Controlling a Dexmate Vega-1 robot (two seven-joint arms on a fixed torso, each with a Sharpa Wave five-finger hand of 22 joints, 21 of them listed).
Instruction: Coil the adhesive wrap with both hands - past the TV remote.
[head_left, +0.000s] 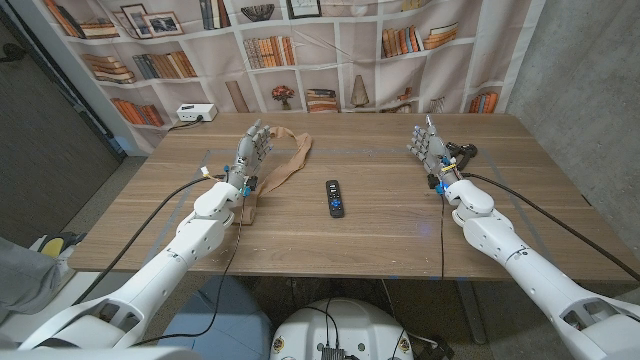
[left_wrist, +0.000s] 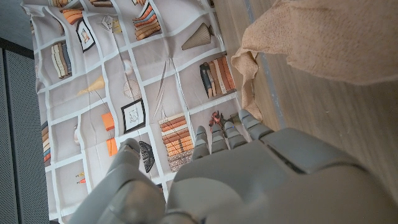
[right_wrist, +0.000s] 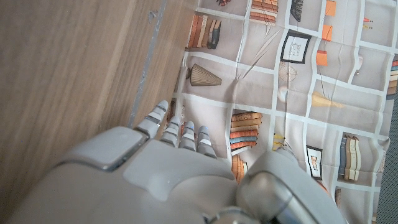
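- Near centre of wooden table (head_left: 380, 235): TV remote (head_left: 335, 198), dark, lying lengthways, untouched.
- Left hand (head_left: 250, 152) up on edge beside the wrap, fingers spread, gripping nothing; left wrist view confirms fingers extended, wrap just ahead.
- Right hand (head_left: 428, 146) well apart at right side, fingers extended, empty.
- Adhesive wrap (head_left: 283, 168): tan strip, loose and uncoiled, running from far-left area down toward left forearm, left of remote.
- Judged step: reach in and grasp. Best to pinch one end with left, bring right across past remote without knocking it, then roll tight and even.
- Far back: bookshelf-print backdrop (head_left: 300, 50).
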